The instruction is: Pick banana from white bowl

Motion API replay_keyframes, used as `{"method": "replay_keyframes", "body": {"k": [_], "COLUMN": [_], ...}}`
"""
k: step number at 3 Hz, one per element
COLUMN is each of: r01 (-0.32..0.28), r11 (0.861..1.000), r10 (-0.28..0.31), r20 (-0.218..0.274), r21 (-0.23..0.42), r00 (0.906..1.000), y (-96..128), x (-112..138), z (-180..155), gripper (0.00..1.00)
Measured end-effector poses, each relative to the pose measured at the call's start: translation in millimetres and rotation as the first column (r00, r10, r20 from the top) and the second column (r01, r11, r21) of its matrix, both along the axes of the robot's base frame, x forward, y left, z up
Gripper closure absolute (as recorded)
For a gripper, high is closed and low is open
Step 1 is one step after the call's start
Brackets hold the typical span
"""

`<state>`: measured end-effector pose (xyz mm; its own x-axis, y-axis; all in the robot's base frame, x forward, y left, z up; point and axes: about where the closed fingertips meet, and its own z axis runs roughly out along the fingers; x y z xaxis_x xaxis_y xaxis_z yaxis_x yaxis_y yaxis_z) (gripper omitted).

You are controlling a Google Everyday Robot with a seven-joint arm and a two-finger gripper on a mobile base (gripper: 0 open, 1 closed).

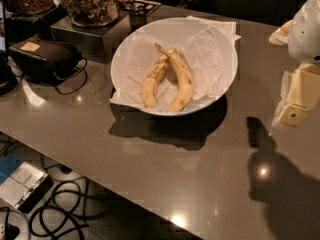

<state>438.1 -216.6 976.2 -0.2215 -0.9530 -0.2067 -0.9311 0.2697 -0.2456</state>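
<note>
The white bowl (220, 44) stands at the back middle of the grey table, lined with crumpled white paper. Two bananas lie in it side by side, touching at their stems. The banana (183, 81) is the longer, curved one on the right, with a long stem pointing to the back left. A shorter, stubbier brown-speckled banana (152, 84) lies to its left. My gripper (296, 104) is at the right edge of the view, above the table, well to the right of the bowl and apart from it. Only part of it shows.
Glass jars of snacks (90, 4) stand on a metal box (85, 36) at the back left. A dark device with a cable (45, 56) lies left of the bowl. The table's front edge runs diagonally; cables (60, 209) lie on the floor below.
</note>
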Motion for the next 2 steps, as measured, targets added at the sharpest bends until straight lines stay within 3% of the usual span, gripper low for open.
{"method": "replay_keyframes", "body": {"k": [2], "r01": [0.017], "r11": [1.0], "r10": [-0.017], "r20": [-0.026], "r21": [-0.002], "r00": [0.9995], "y": [12.9], "x": [-1.3], "z": [3.5], "gripper": [0.0]}}
